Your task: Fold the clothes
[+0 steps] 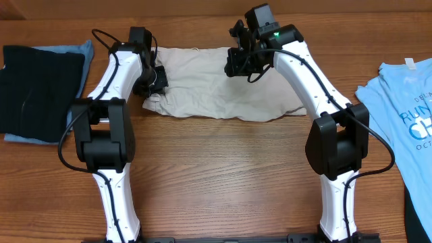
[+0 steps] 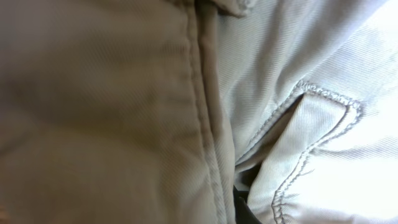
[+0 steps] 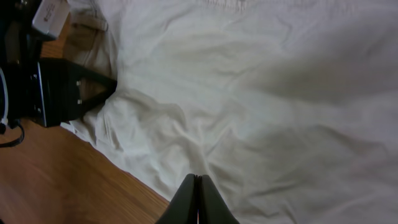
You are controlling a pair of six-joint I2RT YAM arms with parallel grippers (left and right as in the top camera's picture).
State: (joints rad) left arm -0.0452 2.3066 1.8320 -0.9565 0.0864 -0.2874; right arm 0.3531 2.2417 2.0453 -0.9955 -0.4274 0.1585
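The pale beige shorts [image 1: 223, 88] lie spread flat across the far middle of the wooden table. My left gripper [image 1: 154, 79] is down on their left end. In the left wrist view, bunched beige fabric [image 2: 112, 112] with a stitched seam and a pocket flap [image 2: 323, 124] fills the frame. Only a sliver of one dark finger [image 2: 240, 204] shows between the folds, so the gripper looks shut on the cloth. My right gripper [image 1: 239, 62] hovers well above the middle of the shorts. Its fingertips [image 3: 198, 179] are pressed together, with no fabric between them.
A black folded garment [image 1: 40, 84] lies on a light blue cloth [image 1: 79, 50] at the far left. A light blue printed T-shirt [image 1: 405, 115] lies at the right edge, with something dark [image 1: 420, 216] below it. Bare wood runs along the front between the arm bases.
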